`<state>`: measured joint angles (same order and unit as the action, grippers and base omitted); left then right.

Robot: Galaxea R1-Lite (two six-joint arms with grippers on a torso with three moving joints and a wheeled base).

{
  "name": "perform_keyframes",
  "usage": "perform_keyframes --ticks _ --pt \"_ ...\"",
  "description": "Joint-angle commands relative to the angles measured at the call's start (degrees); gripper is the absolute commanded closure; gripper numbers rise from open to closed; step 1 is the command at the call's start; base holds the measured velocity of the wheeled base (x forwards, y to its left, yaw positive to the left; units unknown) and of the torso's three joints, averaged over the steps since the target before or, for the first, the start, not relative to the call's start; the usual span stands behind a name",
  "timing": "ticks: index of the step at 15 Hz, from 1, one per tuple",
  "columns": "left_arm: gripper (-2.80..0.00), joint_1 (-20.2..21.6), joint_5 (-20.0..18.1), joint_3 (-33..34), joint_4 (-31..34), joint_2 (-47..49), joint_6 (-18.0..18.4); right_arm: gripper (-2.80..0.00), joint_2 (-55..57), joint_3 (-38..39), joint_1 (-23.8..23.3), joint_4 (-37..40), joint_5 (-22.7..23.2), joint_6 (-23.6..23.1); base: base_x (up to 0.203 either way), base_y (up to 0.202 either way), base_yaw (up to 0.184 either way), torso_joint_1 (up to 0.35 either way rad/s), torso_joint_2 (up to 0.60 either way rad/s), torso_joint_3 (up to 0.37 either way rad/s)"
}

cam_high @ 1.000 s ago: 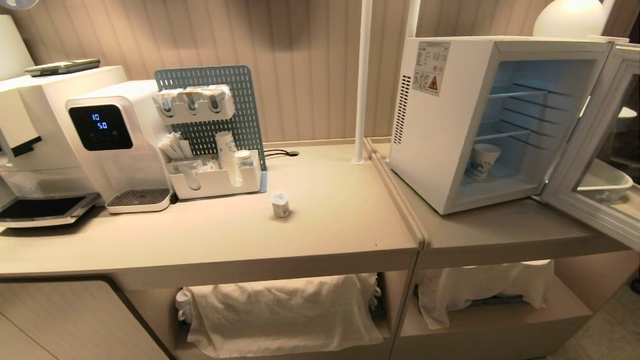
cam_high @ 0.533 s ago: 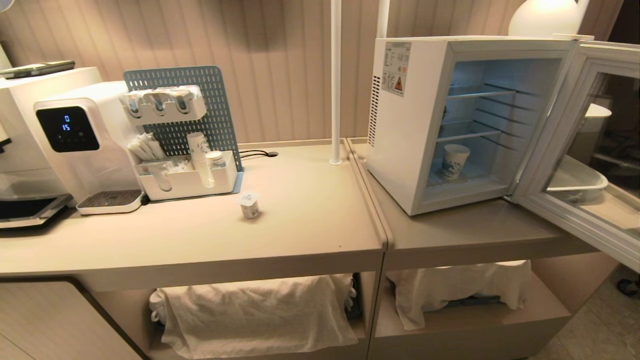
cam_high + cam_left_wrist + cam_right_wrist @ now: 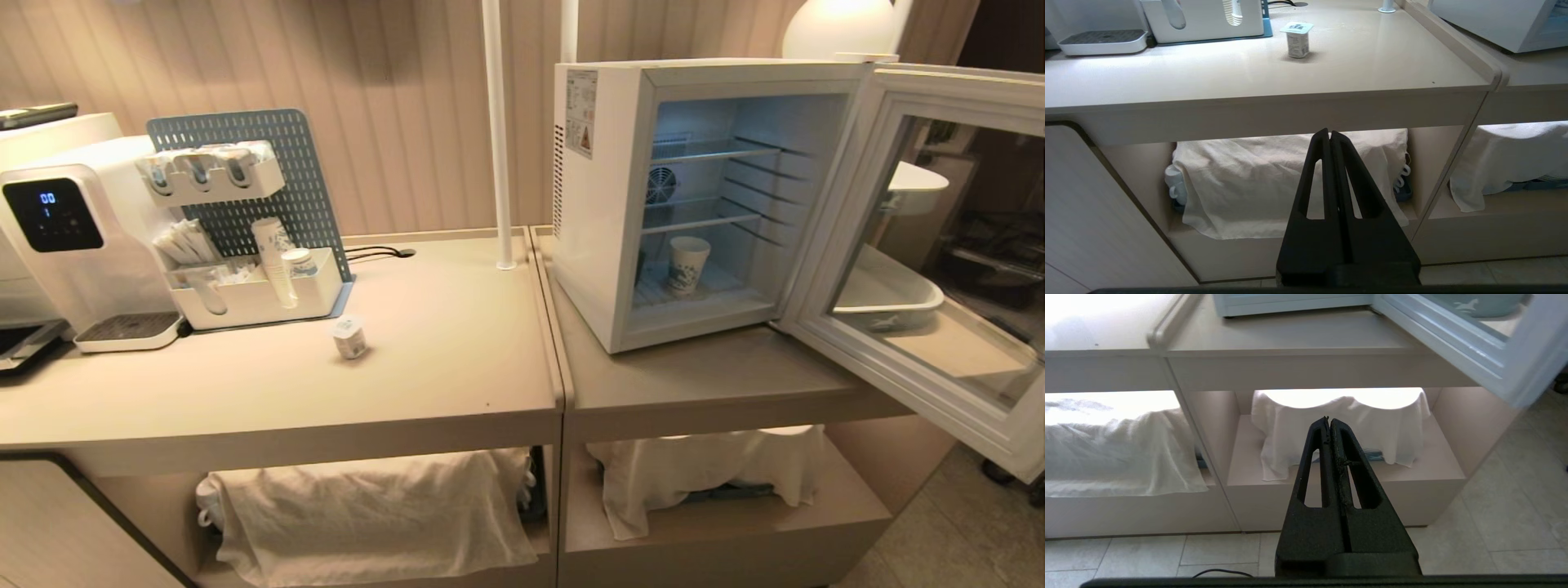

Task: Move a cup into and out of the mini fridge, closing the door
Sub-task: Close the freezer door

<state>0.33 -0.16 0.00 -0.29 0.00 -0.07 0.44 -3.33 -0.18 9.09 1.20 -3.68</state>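
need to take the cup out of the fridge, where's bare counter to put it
Bare counter lies between the small sealed pot and the mini fridge, and in front of the fridge, beside its open door. It is crowded left, around the organiser.

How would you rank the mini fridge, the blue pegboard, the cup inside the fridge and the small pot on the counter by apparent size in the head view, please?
1. mini fridge
2. blue pegboard
3. cup
4. small pot, nearer the camera yet looking smallest.

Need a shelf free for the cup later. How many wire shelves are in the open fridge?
2 wire shelves show inside the mini fridge: an upper shelf and a lower shelf. The cup stands below both, on the fridge floor. Nothing seems to rest on either shelf.
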Motion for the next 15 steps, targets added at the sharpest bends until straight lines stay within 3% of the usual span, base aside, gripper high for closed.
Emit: perform_keyframes --ticks 1,15 --pt "0.00 0.0 0.0 0.1 -0.1 0.1 0.0 0.00 0.1 0.0 0.0 0.0 0.0 0.0 0.000 -0.194 -0.001 -0.001 0.00 0.004" --pt "0.00 0.0 0.0 0.1 -0.1 0.1 -0.1 0.00 -0.3 0.0 0.0 0.0 0.0 0.0 0.000 -0.194 0.000 0.002 0.00 0.002"
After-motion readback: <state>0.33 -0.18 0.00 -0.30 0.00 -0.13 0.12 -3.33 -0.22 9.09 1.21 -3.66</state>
